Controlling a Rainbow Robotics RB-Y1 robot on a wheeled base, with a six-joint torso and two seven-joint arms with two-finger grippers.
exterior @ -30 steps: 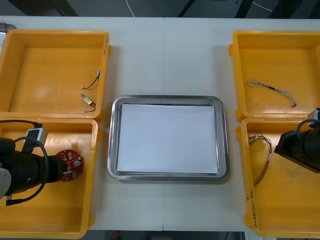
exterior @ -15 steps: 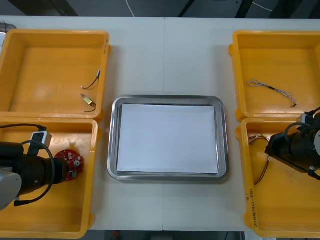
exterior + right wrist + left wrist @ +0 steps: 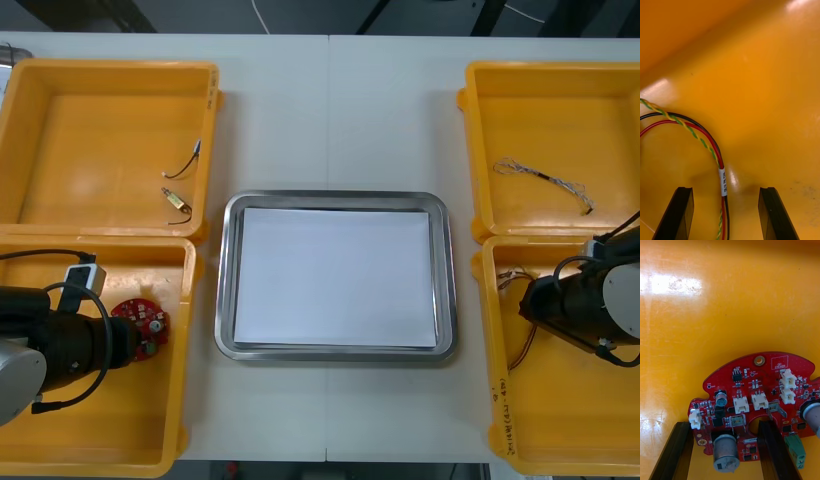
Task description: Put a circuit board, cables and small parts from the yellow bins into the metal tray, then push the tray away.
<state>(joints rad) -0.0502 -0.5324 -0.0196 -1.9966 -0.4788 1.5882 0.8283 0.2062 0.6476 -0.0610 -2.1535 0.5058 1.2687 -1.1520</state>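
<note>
A round red circuit board [image 3: 142, 322] [image 3: 752, 397] lies in the near left yellow bin [image 3: 100, 420]. My left gripper [image 3: 134, 343] [image 3: 724, 455] is open low over it, its fingers [image 3: 675, 450] straddling the board's near part. In the near right yellow bin [image 3: 570, 420], a red and yellow cable [image 3: 522, 322] [image 3: 696, 137] with a white label runs between the fingers [image 3: 773, 213] of my right gripper [image 3: 530, 305] [image 3: 726, 215], which is open just above the bin floor. The metal tray [image 3: 228, 280], white inside, sits between the bins.
The far left bin [image 3: 60, 130] holds a black cable [image 3: 186, 160] and a small metal part [image 3: 178, 201]. A twisted blue and white cable [image 3: 545, 178] lies in the far right bin [image 3: 560, 110]. Bare table stretches beyond the tray.
My right arm has moved left and lower into the near right bin, bringing its gripper down onto the cable. The left arm has only shifted slightly by the board.
</note>
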